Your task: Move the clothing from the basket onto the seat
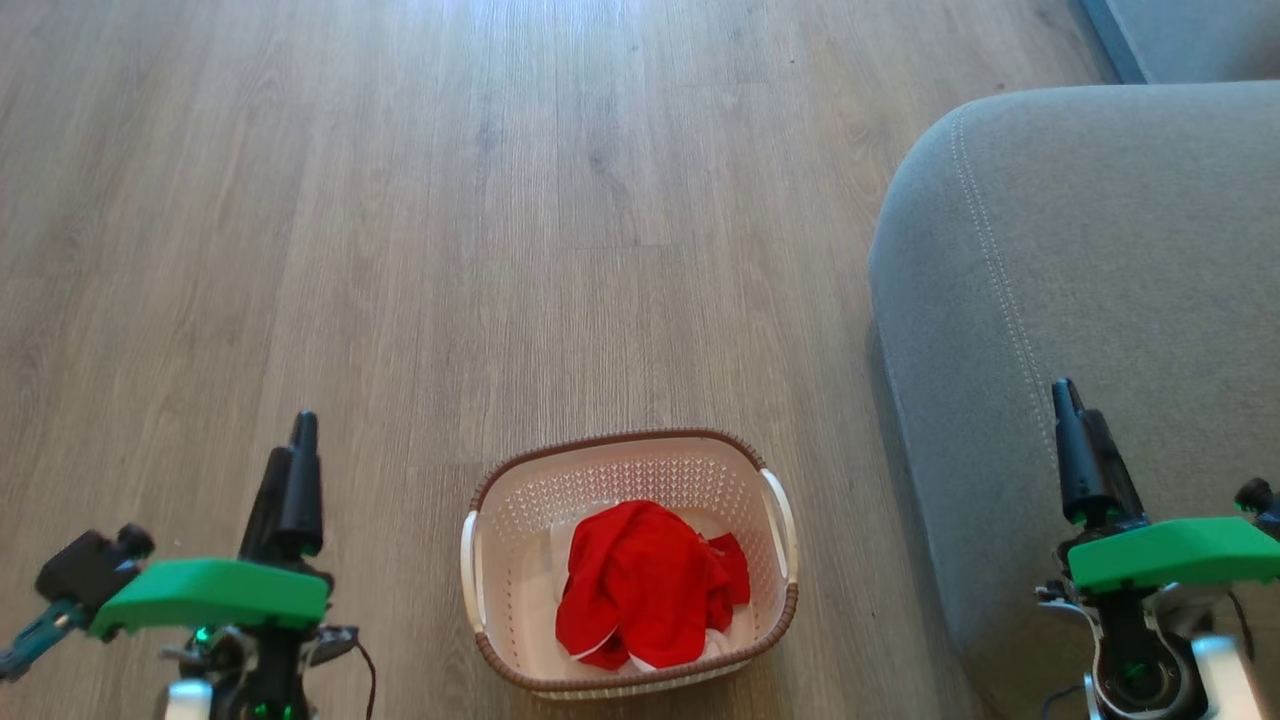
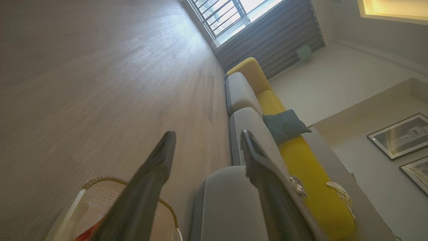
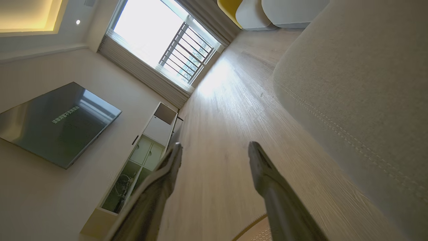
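Observation:
The cream basket [image 1: 500,560] with a brown rim sits on the wooden floor at the bottom centre of the head view, and the crumpled red clothing [image 1: 645,585] with white trim lies inside it. The grey seat [image 1: 1090,290] fills the right side. My left gripper [image 1: 298,440] hovers left of the basket, open and holding nothing. My right gripper [image 1: 1072,400] hangs over the seat's front part, open and holding nothing. The left wrist view shows the left gripper [image 2: 207,139], the basket rim [image 2: 100,179] and the seat [image 2: 230,204]. In the right wrist view the right gripper [image 3: 215,149] spreads beside the seat [image 3: 361,73].
Wooden floor [image 1: 450,220] stretches ahead and to the left. A second grey cushion [image 1: 1190,35] sits at the top right. The left wrist view shows a yellow sofa back [image 2: 301,160] with a dark pillow [image 2: 284,124]. A cabinet [image 3: 147,154] and a wall screen [image 3: 57,124] appear in the right wrist view.

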Robot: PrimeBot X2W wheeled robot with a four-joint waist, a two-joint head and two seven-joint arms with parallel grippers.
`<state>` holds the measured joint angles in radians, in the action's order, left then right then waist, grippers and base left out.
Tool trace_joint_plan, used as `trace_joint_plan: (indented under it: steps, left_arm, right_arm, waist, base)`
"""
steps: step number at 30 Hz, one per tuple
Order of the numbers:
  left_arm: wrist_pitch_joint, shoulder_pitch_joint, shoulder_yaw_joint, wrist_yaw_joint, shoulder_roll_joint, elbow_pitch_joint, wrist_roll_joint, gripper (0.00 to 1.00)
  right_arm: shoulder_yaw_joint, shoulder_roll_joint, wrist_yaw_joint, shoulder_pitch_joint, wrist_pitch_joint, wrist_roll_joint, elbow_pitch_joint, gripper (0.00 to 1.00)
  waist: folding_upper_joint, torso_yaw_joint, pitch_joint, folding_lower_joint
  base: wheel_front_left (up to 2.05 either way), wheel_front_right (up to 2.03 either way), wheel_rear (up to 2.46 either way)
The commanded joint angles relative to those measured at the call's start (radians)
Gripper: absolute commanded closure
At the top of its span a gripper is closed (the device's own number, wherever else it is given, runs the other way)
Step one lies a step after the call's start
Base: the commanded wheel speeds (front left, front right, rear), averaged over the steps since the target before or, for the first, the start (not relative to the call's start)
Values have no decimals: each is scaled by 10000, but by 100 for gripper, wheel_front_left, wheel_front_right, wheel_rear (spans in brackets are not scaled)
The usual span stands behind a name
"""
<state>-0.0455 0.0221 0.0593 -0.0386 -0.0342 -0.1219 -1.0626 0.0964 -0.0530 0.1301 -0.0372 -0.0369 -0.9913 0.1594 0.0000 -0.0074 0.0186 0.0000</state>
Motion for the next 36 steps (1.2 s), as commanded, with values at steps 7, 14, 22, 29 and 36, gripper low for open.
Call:
trace_joint_plan:
  steps: [7,14,22,29,36]
  left_arm:
    - [-292,416,-642,607,-97,730,1649,0]
    - [-497,447,-1042,1159,-104,927,2877,0]
    - [-731,526,-1507,1840,-112,1386,4210,0]
    - [-936,554,-1831,1959,-118,1496,5134,0]
    - [-1111,621,-2123,2222,-128,1649,6088,0]
  right_arm:
    - [-310,10,4,-683,-365,1431,-773,0]
    - [-517,12,4,-711,-571,2470,-1015,0]
    - [-683,14,4,-761,-807,3494,-1179,0]
    - [-865,16,5,-783,-1014,4420,-1228,0]
    - [-966,18,5,-832,-1190,5181,-1294,0]
  waist:
    - [0,45,21,0]
    - [0,58,41,0]
    - [0,48,68,0]
    - [0,2,92,0]
    - [0,-33,96,0]
  base:
    - [0,0,0]
    - [0,0,0]
    - [0,0,0]
    - [0,0,0]
    - [0,0,0]
